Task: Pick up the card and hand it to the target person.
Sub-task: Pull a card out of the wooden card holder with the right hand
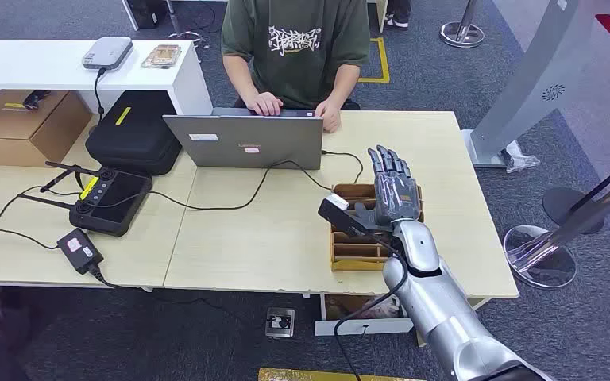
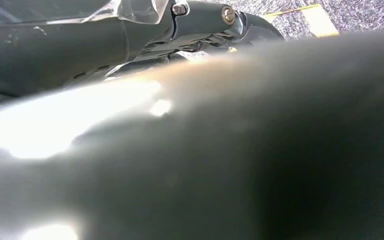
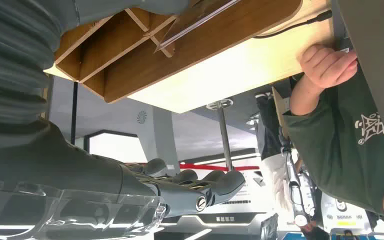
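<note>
Right hand point(image 1: 395, 190), lower right of frame: fingers straight, apart, holding nothing, above the wooden tray point(image 1: 349, 255). Card presumably in tray, unseen beneath fingers. Left hand: state unclear.

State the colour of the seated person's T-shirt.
Dark green T-shirt with a white printed graphic on the chest; head view shows it best.

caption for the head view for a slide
Dark grey right hand hovers open above the wooden divided tray while a person in green types.
</note>
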